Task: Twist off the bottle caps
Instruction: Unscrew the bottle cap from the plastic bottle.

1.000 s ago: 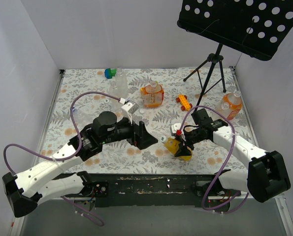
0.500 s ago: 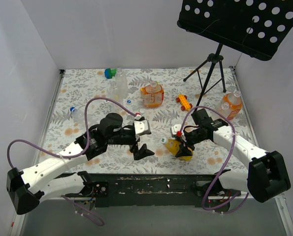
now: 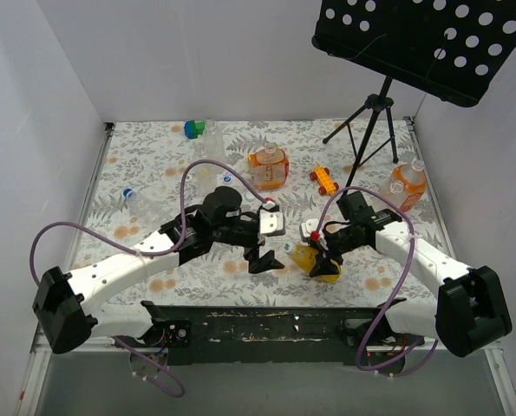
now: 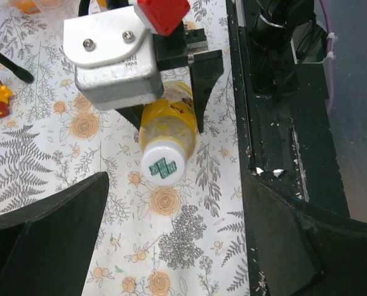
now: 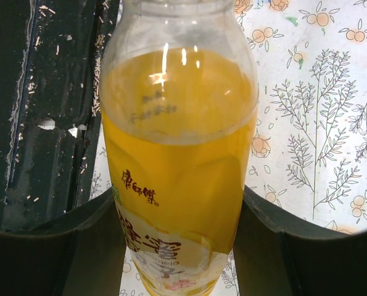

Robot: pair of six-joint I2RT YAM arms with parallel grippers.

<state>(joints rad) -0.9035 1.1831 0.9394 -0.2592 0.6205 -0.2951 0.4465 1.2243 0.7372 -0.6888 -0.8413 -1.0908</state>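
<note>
Bottle cap (image 4: 163, 166): white, on the neck, faced toward the left pincer (image 4: 171, 246).
Left pincer: nearer arm; jaws held wide apart, cap lined up ahead, untouched.
Bottle (image 4: 171, 114): yellow, held tilted above the worktop (image 4: 41, 154) near its front edge, clamped by the right pincer (image 3: 324, 262).
Views: cap shown by left wrist; cropped from right wrist.
</note>
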